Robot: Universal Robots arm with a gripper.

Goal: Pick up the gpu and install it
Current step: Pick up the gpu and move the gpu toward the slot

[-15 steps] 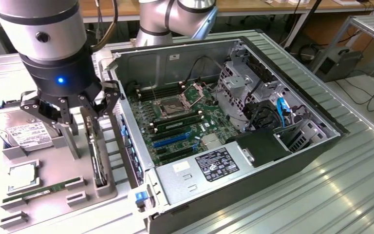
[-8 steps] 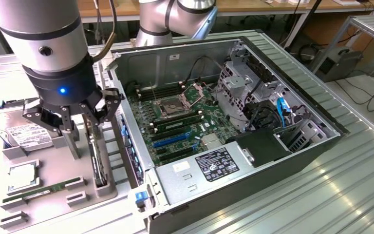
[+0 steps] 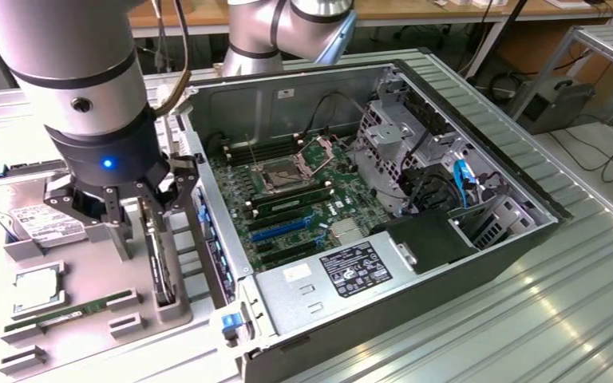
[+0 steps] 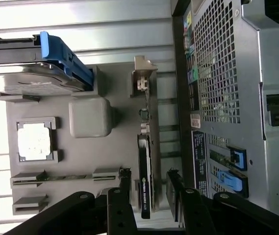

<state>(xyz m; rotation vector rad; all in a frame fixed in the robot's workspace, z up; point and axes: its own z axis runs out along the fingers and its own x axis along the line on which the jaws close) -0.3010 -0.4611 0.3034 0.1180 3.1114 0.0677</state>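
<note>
Closest to the wrist camera is the gripper (image 4: 148, 176), its two black fingers (image 4: 125, 183) standing apart with the gpu (image 4: 145, 196) between them. A narrow gap shows on either side of the card, so I judge the claw to be open around it rather than clamped. The gpu stands on its long edge in a slot of the grey parts tray (image 3: 93, 267), which sits at the exterior view's left, just beside the open computer case (image 3: 274, 100). The card's long axis runs near to far, parallel to the case's rear panel (image 4: 222, 63), and crosswise to the line on which the fingers close. They therefore face its two flat black sides. They straddle the end opposite the silver bracket (image 4: 144, 78). The card lies straight below the claw, not off to one side. A hard drive (image 3: 42, 223) and a memory stick (image 3: 73, 311) rest on the same tray, further to the exterior view's left and well apart from the fingers.
</note>
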